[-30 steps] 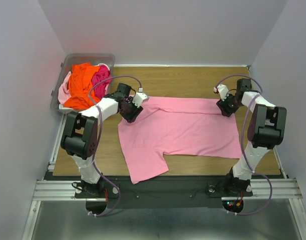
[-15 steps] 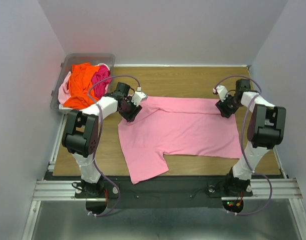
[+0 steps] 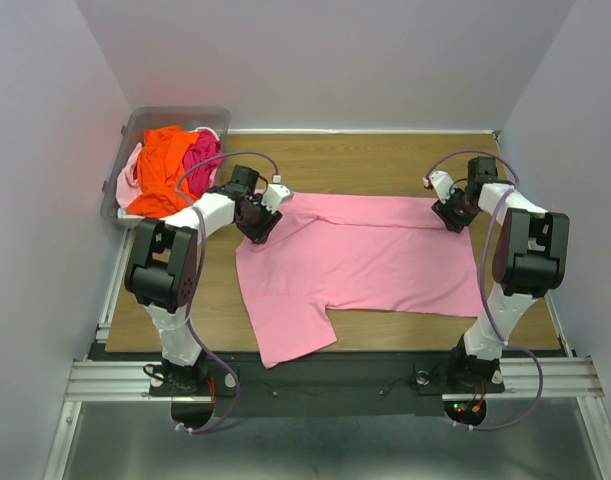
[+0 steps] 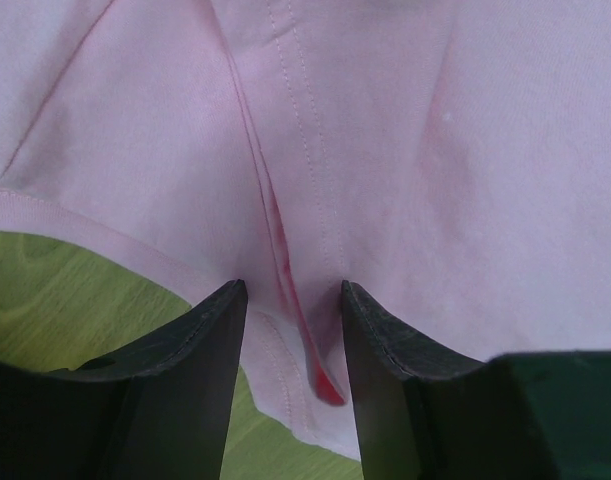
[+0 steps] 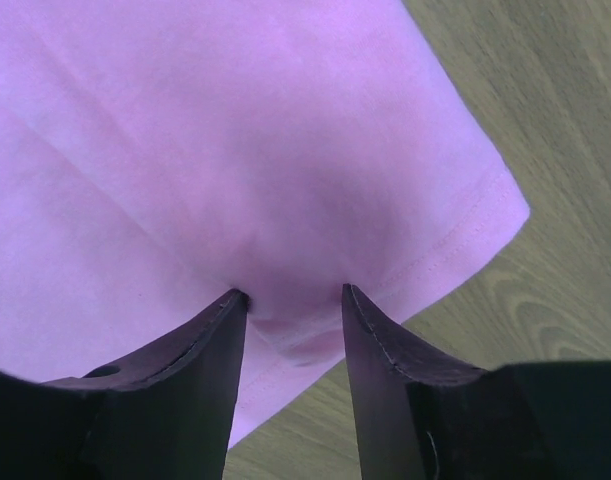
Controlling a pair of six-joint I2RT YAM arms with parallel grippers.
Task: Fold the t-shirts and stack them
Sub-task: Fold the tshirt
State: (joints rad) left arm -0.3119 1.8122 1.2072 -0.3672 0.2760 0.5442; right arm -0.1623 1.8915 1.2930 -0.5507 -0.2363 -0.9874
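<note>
Both arms have hardly moved since a second ago, and the spread shirt lies much as it did.

Seen from above, a light pink t-shirt (image 3: 365, 255) lies flat across the middle of the wooden table, lengthwise from left to right. One sleeve (image 3: 290, 335) points toward the arm bases, and its end reaches past the near edge of the table.

The left end effector (image 3: 257, 222) is lowered onto the far left corner of the shirt. In the left wrist view its two dark fingers (image 4: 200, 340) stand apart, and a raised ridge of stitched pink cloth (image 4: 285, 180) runs into the gap between them. Bare wood shows just beside the left finger.

The right end effector (image 3: 450, 215) is down on the far right corner of the shirt. In the right wrist view its fingers (image 5: 385, 350) are also parted, with a small pucker of cloth between the tips, near the hemmed corner (image 5: 475, 215). Whether either one has actually pinched the cloth cannot be told.

A clear plastic bin (image 3: 175, 113) sits at the far left corner of the table. It holds a crumpled bright orange shirt (image 3: 160, 170), a hot pink shirt (image 3: 200, 155) beside it, and a pale pink shirt (image 3: 128, 185) along the left wall.
</note>
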